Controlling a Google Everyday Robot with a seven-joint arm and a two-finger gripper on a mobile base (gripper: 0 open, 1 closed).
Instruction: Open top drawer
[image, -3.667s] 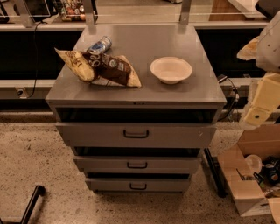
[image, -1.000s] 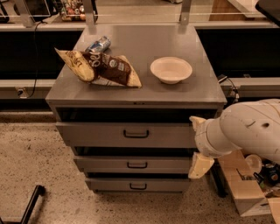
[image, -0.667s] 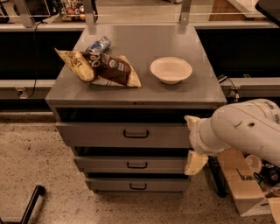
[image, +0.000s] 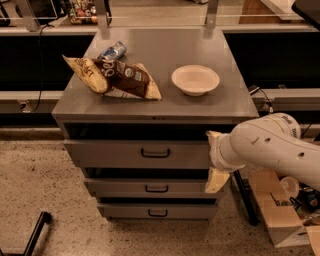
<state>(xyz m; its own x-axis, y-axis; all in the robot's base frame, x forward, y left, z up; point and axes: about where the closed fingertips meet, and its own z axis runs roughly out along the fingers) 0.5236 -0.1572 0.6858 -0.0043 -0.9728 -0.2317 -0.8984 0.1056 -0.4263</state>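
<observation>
Bowl (image: 195, 79), chip bags (image: 112, 76) & can (image: 112, 50) on cabinet top (image: 200, 45), up-left of gripper (image: 214, 159); cardboard box (image: 280, 220) lower right. Top drawer (image: 110, 152) just left of gripper: grey, flat front, black handle (image: 155, 153) at ctr. Grip state: open, empty.

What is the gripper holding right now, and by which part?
Nothing. The gripper hangs open by the right end of the top drawer front, apart from its black handle.
</observation>
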